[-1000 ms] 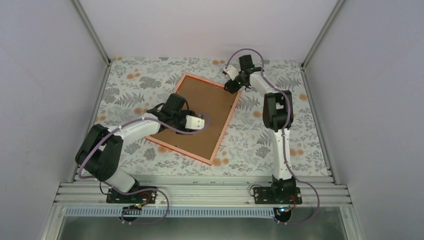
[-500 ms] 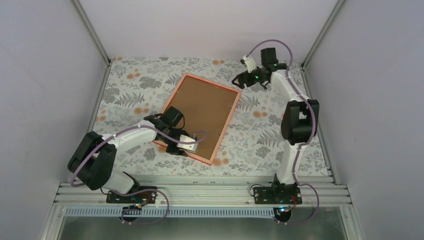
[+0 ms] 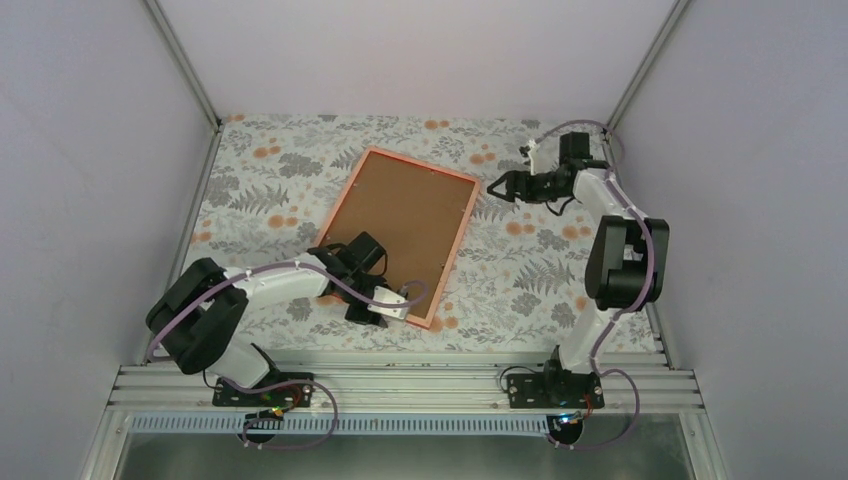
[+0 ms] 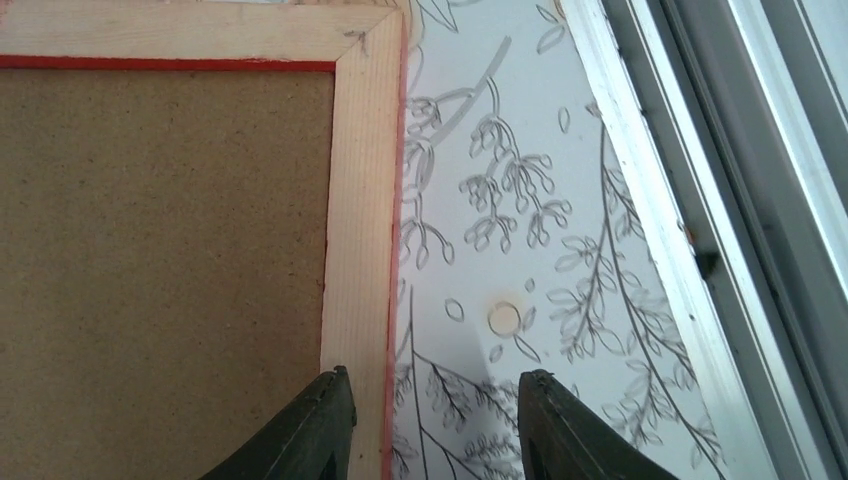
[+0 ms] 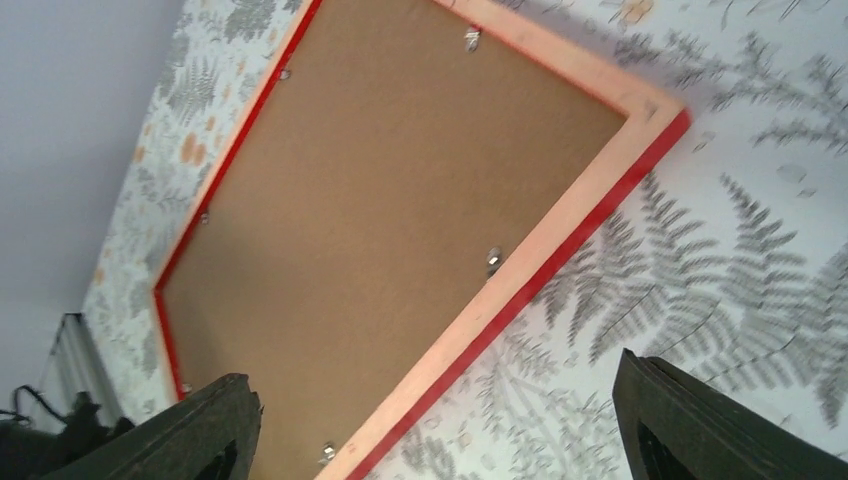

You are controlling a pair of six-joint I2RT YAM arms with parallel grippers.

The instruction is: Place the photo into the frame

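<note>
The frame (image 3: 449, 252) lies face down on the floral tablecloth, pale back up, red at its edges. The brown backing board (image 3: 400, 225) fills it, with metal clips (image 5: 492, 260) along the rim. The photo is hidden. My left gripper (image 3: 372, 305) is open and empty at the frame's near edge. In the left wrist view (image 4: 435, 425) one finger is over the frame's rail (image 4: 360, 200) and the other over the cloth. My right gripper (image 3: 495, 187) is open and empty just right of the frame's far right corner. In the right wrist view (image 5: 440, 430) it looks over the frame (image 5: 560, 240).
The aluminium rail (image 3: 400, 375) runs along the table's near edge, close to my left gripper, and shows in the left wrist view (image 4: 690, 250). Grey walls enclose the table on three sides.
My left gripper has moved from over the backing board down to the frame's near edge. My right arm has swung right, off the frame's far corner. The frame has turned slightly.
</note>
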